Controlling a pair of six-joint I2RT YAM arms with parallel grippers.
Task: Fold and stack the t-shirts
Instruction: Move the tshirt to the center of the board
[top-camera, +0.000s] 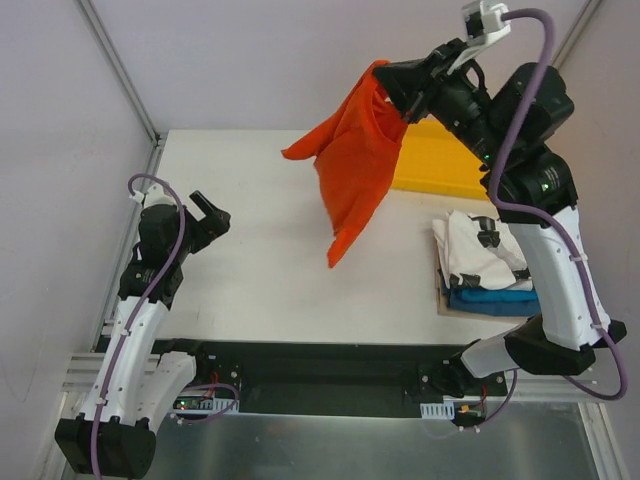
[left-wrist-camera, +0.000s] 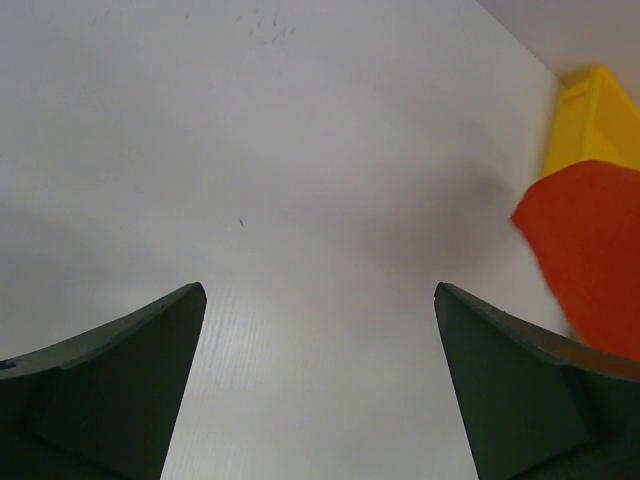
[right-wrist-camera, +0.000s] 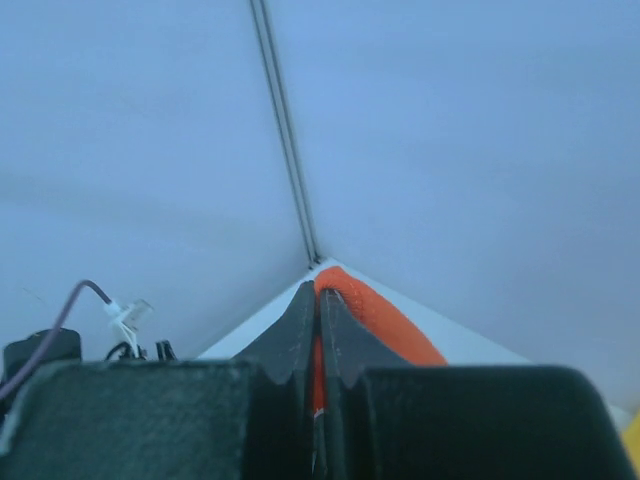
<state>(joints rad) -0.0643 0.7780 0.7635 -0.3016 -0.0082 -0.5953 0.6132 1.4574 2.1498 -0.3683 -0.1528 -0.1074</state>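
**A:** Where is the orange t-shirt (top-camera: 355, 165) sitting right now?

**B:** It is hanging in the air over the far side of the tabletop (top-camera: 280, 270), just beside the yellow tray (top-camera: 440, 165). The right arm (top-camera: 545, 190) is holding it high, its jaws pressed together and pinching an upper edge of the cloth. The shirt is drooping in a bunched, twisted drape.

**A:** And the left arm (top-camera: 150, 270)?

**B:** It is hovering low over the left side of the tabletop, jaws spread wide and gripping nothing, well apart from the shirt.

**A:** How should this step be done well?

**B:** As I am judging it, the left jaws should be catching a second corner. Both arms can then be stretching the shirt flat while lowering it slowly, clear of the tray and of the folded stack at the right, where a white t-shirt (top-camera: 480, 250) is lying on a blue t-shirt (top-camera: 495, 298).

**A:** Is any writing showing?

**B:** Nothing readable. The white shirt is showing a dark print, too small to make out.
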